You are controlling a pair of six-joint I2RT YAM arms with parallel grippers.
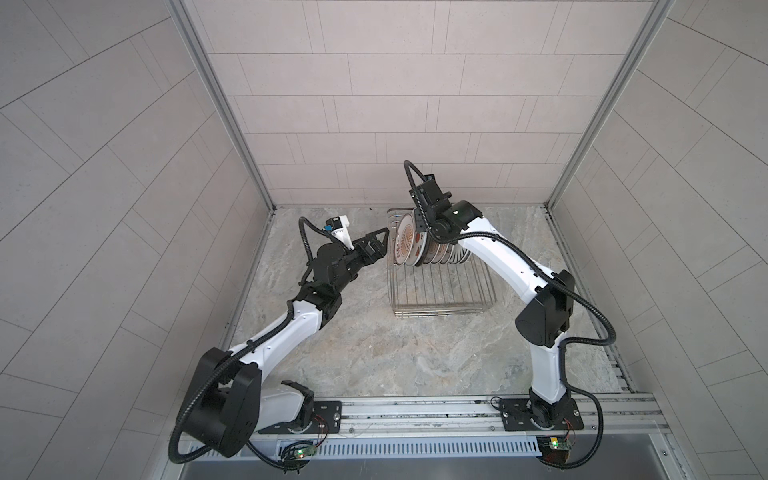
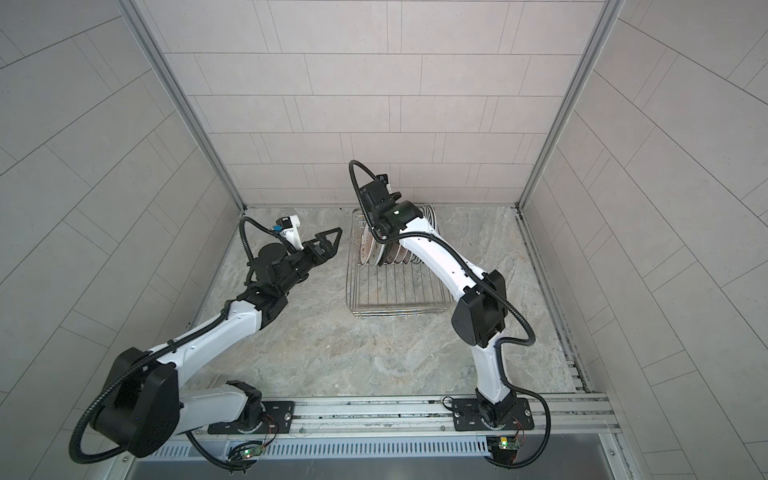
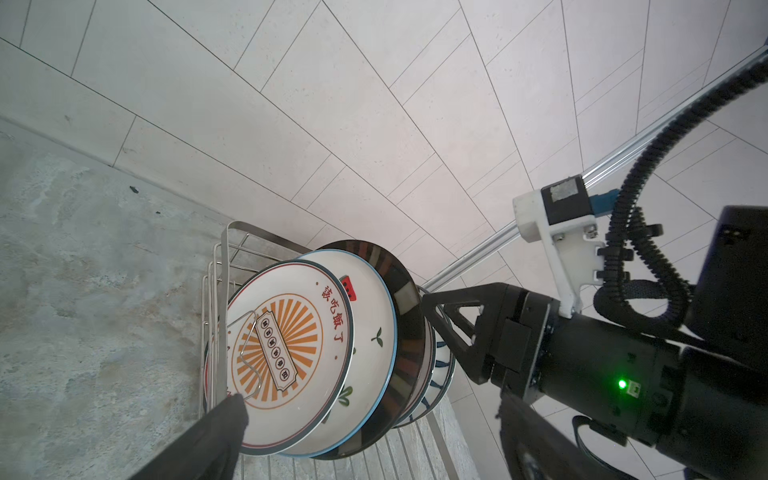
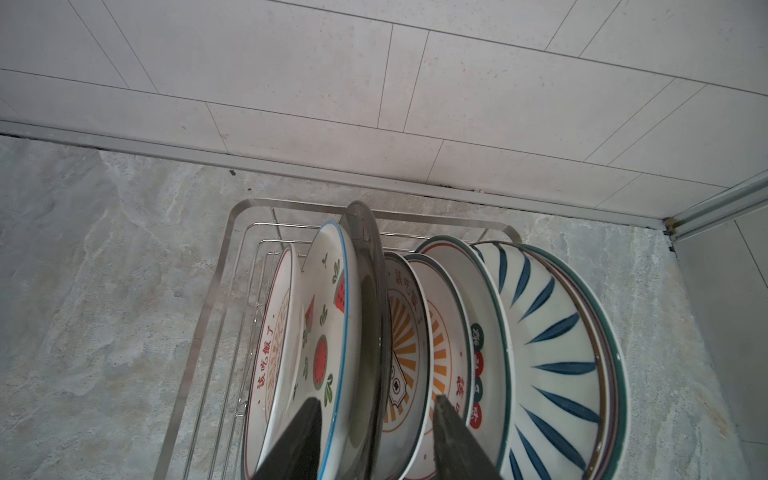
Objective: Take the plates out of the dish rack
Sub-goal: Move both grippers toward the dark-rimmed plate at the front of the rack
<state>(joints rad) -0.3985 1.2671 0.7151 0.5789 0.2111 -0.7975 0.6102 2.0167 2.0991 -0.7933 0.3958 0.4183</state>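
Fingers (image 4: 299, 440) of the right gripper (image 4: 376, 399) stand partly open astride the dark-rimmed plate (image 4: 370, 257), clamping nothing. The left gripper (image 1: 384, 245) hovers wide open, empty, just left of the dish rack (image 1: 440, 299). All plates (image 4: 548, 353) in view stand in the rack's far end, none on the counter (image 1: 374, 353): unloading looks barely begun.
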